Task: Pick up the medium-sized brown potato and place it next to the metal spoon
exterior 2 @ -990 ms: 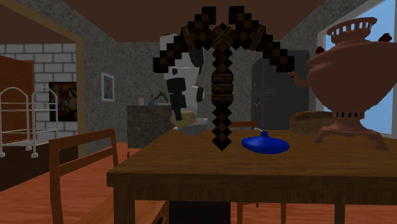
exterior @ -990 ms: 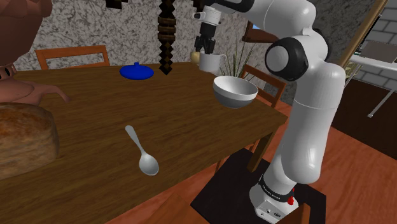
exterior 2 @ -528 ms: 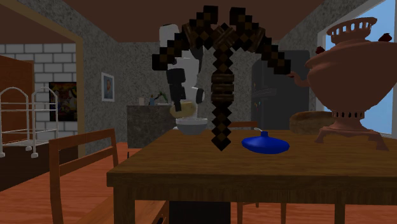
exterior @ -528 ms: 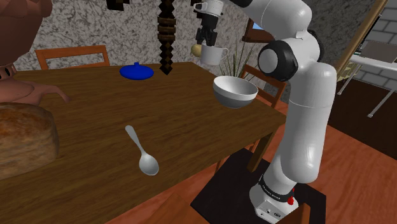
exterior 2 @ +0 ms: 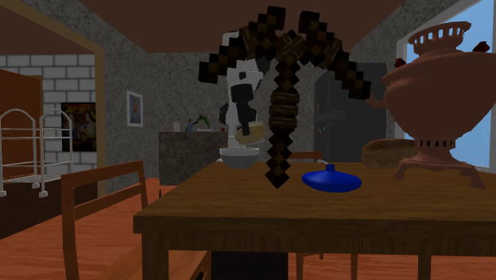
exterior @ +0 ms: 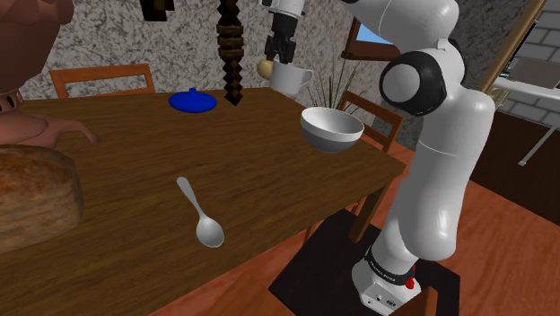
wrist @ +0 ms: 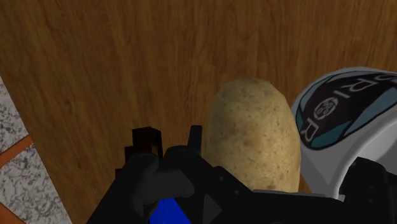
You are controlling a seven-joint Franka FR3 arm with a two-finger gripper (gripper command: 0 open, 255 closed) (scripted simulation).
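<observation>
While high above the table (exterior: 269, 162), fingers (exterior: 278, 49) tight around potato (wrist: 254, 133)

Shoulder camera beside the stand (exterior: 307, 274), second exterior low across the table (exterior 2: 318, 213), wrist close above it.

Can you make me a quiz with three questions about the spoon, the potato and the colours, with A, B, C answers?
1. Where is the spoon?
A. flat on the table
B. in a drawer
C. in a jar

2. What colour is the round dish near the table's far edge?
A. red
B. green
C. blue

3. The potato is
A. lying on the table
B. clasped in the tool, up in the air
C. beside the spoon

Answers:
1 A, it lies on the bare wood.
2 C, it is bright blue.
3 B, the black fingers clasp it above the tabletop.
</observation>
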